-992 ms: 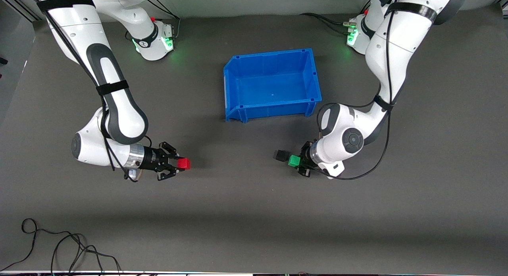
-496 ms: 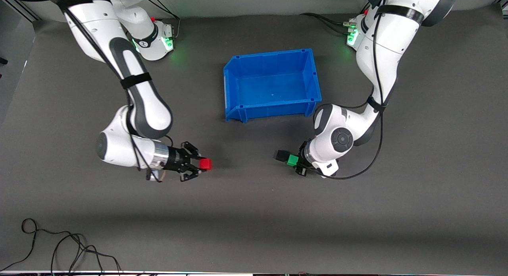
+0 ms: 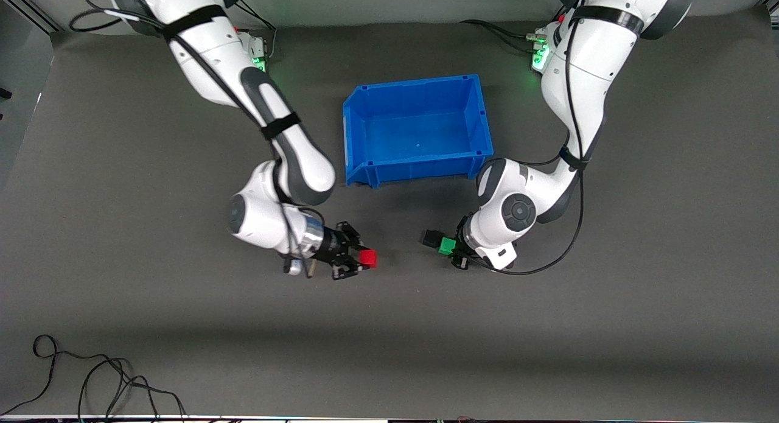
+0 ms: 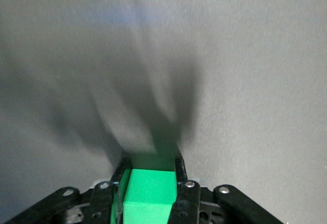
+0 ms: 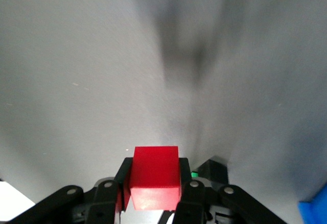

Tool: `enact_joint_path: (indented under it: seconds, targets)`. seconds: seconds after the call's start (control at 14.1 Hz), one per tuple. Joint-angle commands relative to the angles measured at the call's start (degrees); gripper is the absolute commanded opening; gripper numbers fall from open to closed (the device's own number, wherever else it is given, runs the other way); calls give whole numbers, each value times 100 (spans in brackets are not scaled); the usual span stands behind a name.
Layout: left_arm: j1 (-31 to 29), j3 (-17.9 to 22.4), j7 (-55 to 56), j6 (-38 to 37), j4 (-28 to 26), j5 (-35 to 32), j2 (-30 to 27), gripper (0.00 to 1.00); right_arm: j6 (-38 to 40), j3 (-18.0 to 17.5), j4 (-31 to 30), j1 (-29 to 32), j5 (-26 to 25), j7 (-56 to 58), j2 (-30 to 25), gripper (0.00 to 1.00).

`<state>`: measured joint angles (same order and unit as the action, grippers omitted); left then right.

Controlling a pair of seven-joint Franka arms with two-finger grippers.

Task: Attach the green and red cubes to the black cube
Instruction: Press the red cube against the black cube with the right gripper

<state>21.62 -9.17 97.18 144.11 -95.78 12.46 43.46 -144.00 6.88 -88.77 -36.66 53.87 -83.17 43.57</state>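
The red cube is held in my shut right gripper, well above the mat between the arms. It fills the space between the fingers in the right wrist view. The green cube is held in my shut left gripper and also shows in the left wrist view. The black cube lies on the mat against the green cube, on the side facing the red cube, with a gap between black and red. It shows ahead in the right wrist view.
A blue bin stands open and empty in the middle of the table, farther from the front camera than the cubes. Its corner shows in the right wrist view. Loose black cables lie at the near edge, toward the right arm's end.
My right arm has carried the red cube a long way toward the black cube. The left gripper with the green cube has barely shifted, and the black cube has stayed in place.
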Motion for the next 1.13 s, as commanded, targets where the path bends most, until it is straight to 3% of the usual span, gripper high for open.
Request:
enact_joint_path:
  seconds: [0.0, 0.78, 1.06]
  targets:
    - [316, 73, 284, 117, 182, -60, 313, 0, -479, 68, 342, -367, 133, -462, 371, 24]
    - [325, 82, 302, 108, 130, -165, 313, 0, -929, 68, -18, -877, 133, -1622, 406, 24]
    - [325, 82, 302, 117, 138, -174, 339, 0, -1218, 68, -228, -1167, 142, -1921, 398, 19]
